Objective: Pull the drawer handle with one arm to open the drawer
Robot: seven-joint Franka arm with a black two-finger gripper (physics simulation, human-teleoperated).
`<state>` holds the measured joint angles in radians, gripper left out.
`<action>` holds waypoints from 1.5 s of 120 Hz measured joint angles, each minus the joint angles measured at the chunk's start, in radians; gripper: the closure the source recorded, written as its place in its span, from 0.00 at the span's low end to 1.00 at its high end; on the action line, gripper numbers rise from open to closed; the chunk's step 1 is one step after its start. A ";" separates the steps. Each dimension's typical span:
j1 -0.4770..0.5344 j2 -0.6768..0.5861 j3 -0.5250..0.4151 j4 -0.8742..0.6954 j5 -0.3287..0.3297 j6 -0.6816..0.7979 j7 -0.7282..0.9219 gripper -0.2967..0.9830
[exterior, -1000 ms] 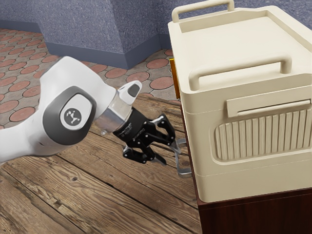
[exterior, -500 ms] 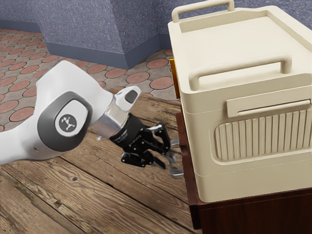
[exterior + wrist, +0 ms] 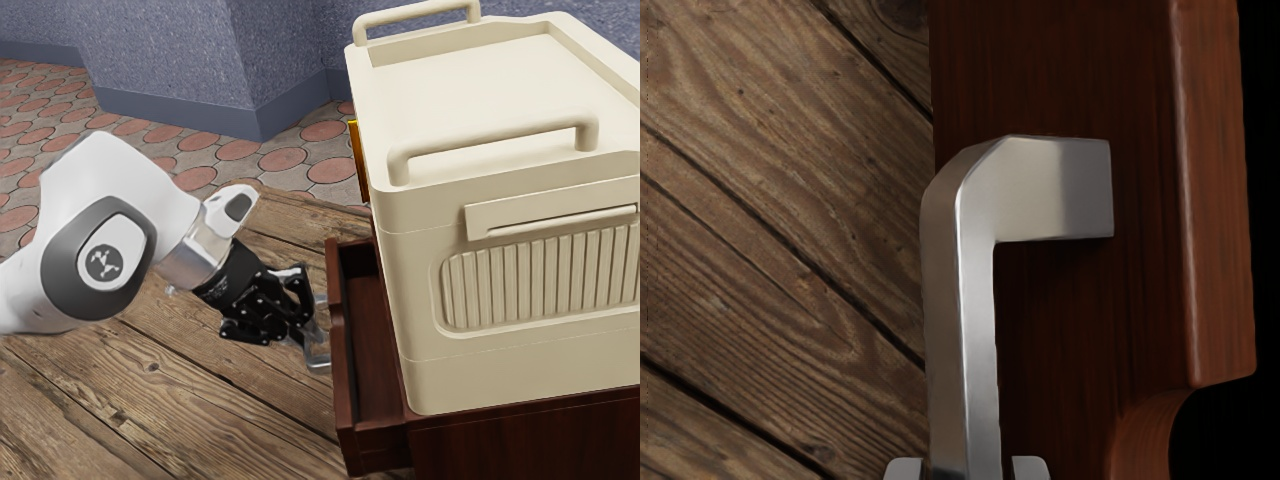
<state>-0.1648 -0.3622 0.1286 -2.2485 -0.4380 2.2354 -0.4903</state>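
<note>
1. Exterior view: a beige case (image 3: 420,300) takes up much of the exterior view's right, on a dark reddish cabinet (image 3: 510,440). Wooden planks (image 3: 150,400) spread across the near left, with a blue wall (image 3: 180,60) at the far side.
2. From the exterior view's left, the white arm (image 3: 105,185) reaches toward the cabinet's drawer side.
3. The drawer (image 3: 341,395) stands partly open, jutting leftward from beneath the case, with some of its interior exposed. Opening is the step in hand, and it looks well under way.
4. Just left of the drawer front, the black gripper (image 3: 309,336) is at the handle, angled down toward it.
5. The handle (image 3: 962,300), a silvery bent bar, is mounted on the outer face of the drawer front. It is the part the task asks the robot to pull.
6. Fingers (image 3: 904,469) lie close on opposite sides of the bar and appear to be pinching it.
7. If more opening is wanted, the next move calls for a straight, level draw away from the cabinet, toward the exterior view's left, with the wrist angle held constant. Twisting or lifting could let the smooth bar slip or make the drawer bind. Once it is open enough, the grip can be released.
</note>
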 joint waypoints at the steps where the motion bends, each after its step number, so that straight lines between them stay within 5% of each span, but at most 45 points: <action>1: 0.002 -0.002 0.000 0.000 0.001 -0.001 0.000 0.77; 180: 0.221 -0.203 0.000 -0.122 0.147 -0.189 0.033 0.73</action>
<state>0.0558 -0.5654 0.1287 -2.3704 -0.2906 2.0460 -0.4575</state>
